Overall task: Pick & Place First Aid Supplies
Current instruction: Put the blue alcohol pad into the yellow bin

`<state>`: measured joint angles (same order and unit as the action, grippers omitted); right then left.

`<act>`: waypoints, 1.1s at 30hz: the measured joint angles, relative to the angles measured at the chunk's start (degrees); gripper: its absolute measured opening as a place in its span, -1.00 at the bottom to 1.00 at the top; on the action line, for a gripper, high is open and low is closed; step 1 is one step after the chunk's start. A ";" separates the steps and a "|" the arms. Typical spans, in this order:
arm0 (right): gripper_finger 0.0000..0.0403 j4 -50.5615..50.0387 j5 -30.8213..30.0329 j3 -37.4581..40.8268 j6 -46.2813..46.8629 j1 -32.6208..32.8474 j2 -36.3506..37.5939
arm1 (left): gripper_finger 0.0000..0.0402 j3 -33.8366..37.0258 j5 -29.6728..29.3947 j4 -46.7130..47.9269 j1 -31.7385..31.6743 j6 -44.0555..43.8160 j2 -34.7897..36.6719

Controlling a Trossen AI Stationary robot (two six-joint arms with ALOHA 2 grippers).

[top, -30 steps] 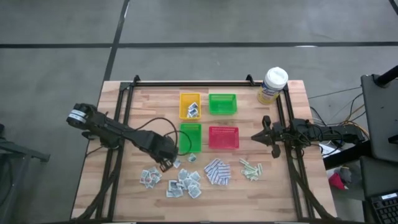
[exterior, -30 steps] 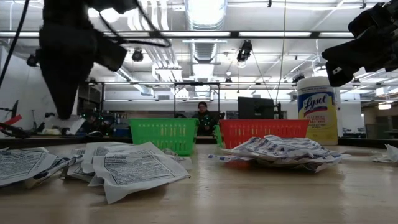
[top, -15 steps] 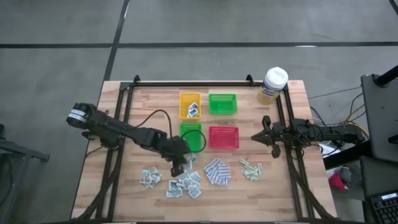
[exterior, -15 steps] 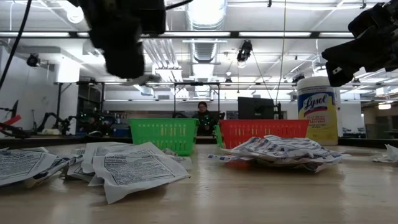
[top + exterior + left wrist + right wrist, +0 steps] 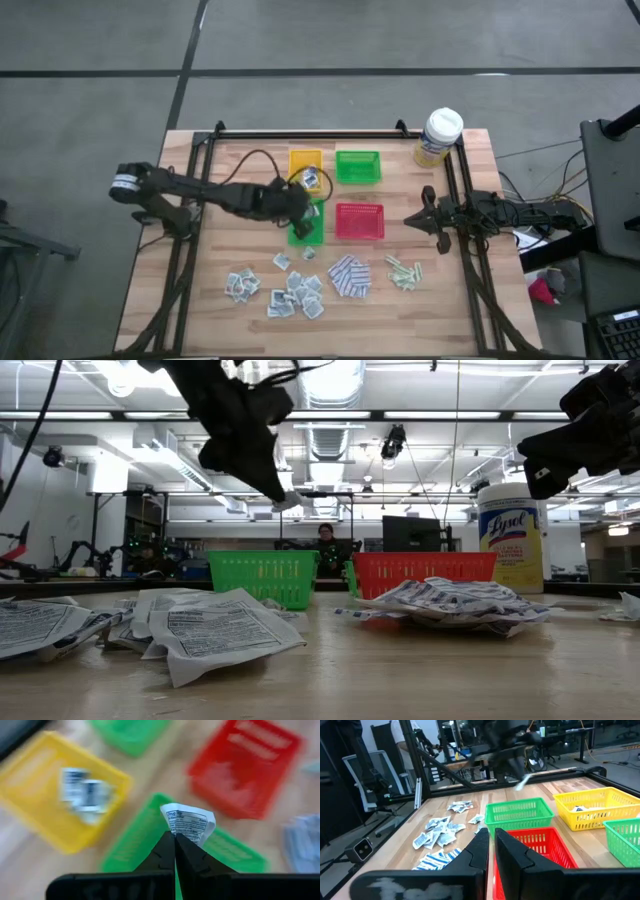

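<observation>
My left gripper (image 5: pixel 303 193) is shut on one white-grey sachet (image 5: pixel 190 821) and hangs above the near green tray (image 5: pixel 306 222), next to the yellow tray (image 5: pixel 305 168), which holds two packets. The other first aid supplies lie flat on the table near its front. They are loose white sachets (image 5: pixel 285 290), blue-and-white pads (image 5: pixel 350 276) and pale green strips (image 5: pixel 404 271). My right gripper (image 5: pixel 412 220) waits at the table's right side, shut and holding nothing. My left gripper pinches the sachet's lower edge (image 5: pixel 176 834) between its two fingertips. The fingers slant down from the table's left. The sachet sticks out past the fingertips, crumpled and lifted clear (image 5: pixel 290 500), above the near green tray.
A far green tray (image 5: pixel 358 166) and a red tray (image 5: pixel 359 221) stand beside the yellow and near green ones. A yellow canister with a white lid (image 5: pixel 438 137) is at the far right corner. Black frame rails run along the table's left, right and far sides.
My left gripper has risen from the sachet pile and swung right, then toward the far edge, ending over the near green tray. It has tipped from pointing steeply down to a slant. It has stayed shut, and the sachet has come up clear of the table with it.
</observation>
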<state>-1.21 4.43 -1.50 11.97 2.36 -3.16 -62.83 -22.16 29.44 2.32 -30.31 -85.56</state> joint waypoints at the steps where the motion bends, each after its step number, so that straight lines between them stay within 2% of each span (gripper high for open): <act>1: -0.86 -0.01 0.00 0.01 0.00 -0.01 0.00 | -1.00 -0.47 -0.98 1.93 -0.92 -0.04 0.00; 6: -0.86 0.00 0.00 0.00 0.00 0.00 0.00 | -1.00 -2.58 -2.39 12.09 -5.21 1.44 0.00; 9: -0.86 -0.01 0.00 0.00 -0.02 0.00 0.00 | -1.00 -3.13 -0.74 15.21 -7.54 5.84 0.00; 21: -0.86 0.00 0.00 0.02 0.00 0.01 0.00 | -1.00 -3.45 8.47 13.86 -17.00 27.76 -0.06; 28: -0.86 0.00 0.00 0.01 -0.01 0.00 0.00 | -1.00 -3.45 13.30 9.67 -21.41 32.02 -0.09; 33: -0.86 0.00 0.00 0.00 0.00 0.00 0.00 | -1.00 -3.45 13.78 8.16 -23.77 32.09 -0.13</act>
<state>-1.21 4.43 -1.50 11.97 2.35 -3.16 -66.28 -8.38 37.60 -21.45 1.78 -85.69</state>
